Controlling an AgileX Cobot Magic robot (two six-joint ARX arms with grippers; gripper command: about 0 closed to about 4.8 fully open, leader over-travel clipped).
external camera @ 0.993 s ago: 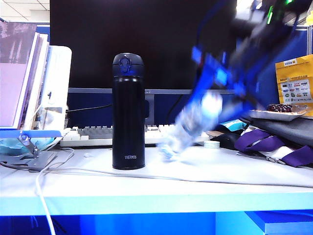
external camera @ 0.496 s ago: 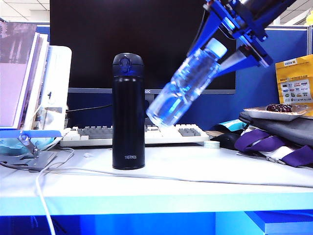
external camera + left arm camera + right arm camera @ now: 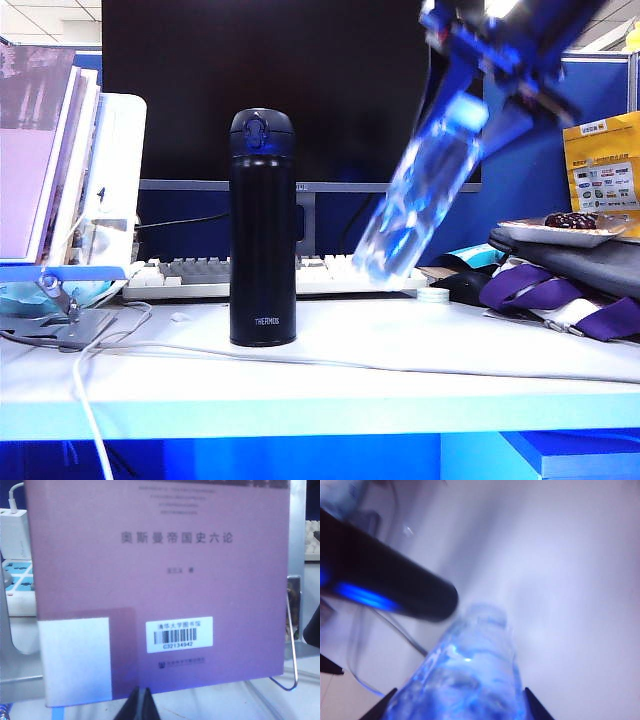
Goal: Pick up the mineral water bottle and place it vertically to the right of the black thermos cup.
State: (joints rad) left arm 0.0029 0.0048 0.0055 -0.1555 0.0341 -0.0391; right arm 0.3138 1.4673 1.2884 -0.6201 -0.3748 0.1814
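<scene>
Right gripper (image 3: 478,88) is clamping the neck of the mineral water bottle (image 3: 418,200), which is hanging tilted below it in mid-air, base angled toward the black thermos cup (image 3: 262,228). Down and across from that gripper, the cup is standing upright on the white table (image 3: 400,370), showing white "THERMOS" lettering near its base. Left gripper (image 3: 139,706) is sitting with fingertips together beneath a purple book (image 3: 160,580) bearing Chinese characters and a barcode sticker.
</scene>
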